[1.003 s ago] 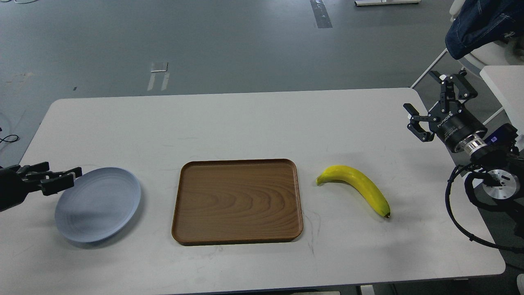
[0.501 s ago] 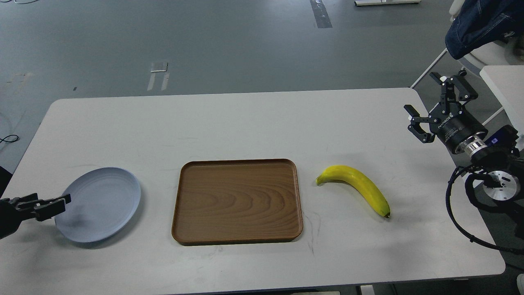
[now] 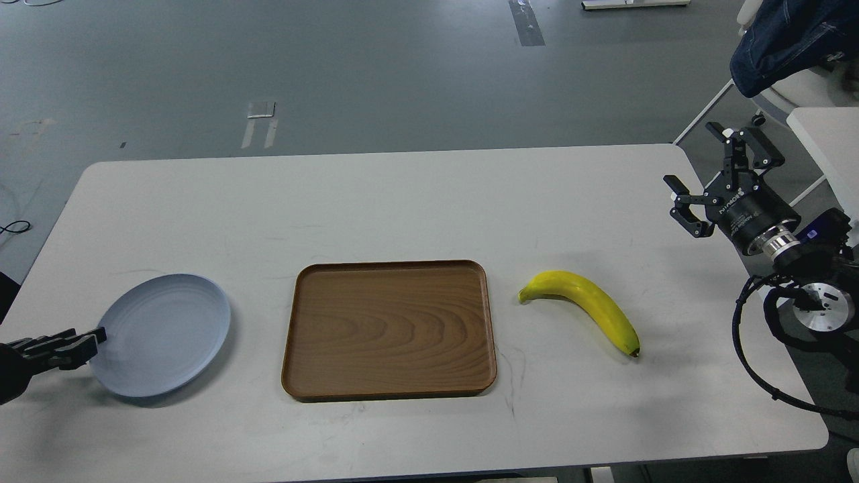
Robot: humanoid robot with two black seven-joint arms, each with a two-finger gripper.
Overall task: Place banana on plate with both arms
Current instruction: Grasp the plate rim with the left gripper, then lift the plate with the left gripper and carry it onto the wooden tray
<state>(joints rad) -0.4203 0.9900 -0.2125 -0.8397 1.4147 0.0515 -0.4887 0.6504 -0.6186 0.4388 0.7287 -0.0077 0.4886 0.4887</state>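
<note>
The yellow banana (image 3: 585, 306) lies on the white table right of the tray, stem end to the left and dark tip at the front right. The pale blue-grey plate (image 3: 168, 334) rests at the table's left. My left gripper (image 3: 92, 342) is low at the plate's left rim, its tips touching or just reaching the edge. It is dark and seen side-on, so I cannot tell its fingers apart. My right gripper (image 3: 715, 171) is open and empty, raised over the table's right edge, well behind and to the right of the banana.
A rectangular brown wooden tray (image 3: 389, 330) sits between the plate and the banana. The white table (image 3: 402, 201) has rounded corners. A black cable (image 3: 751, 362) loops beside the right arm. A chair with dark cloth (image 3: 792, 33) stands at the far right.
My left gripper has dropped and drawn back to the left, from above the plate's upper left rim to its lower left edge. My right gripper has shifted very slightly. The plate and banana have not moved.
</note>
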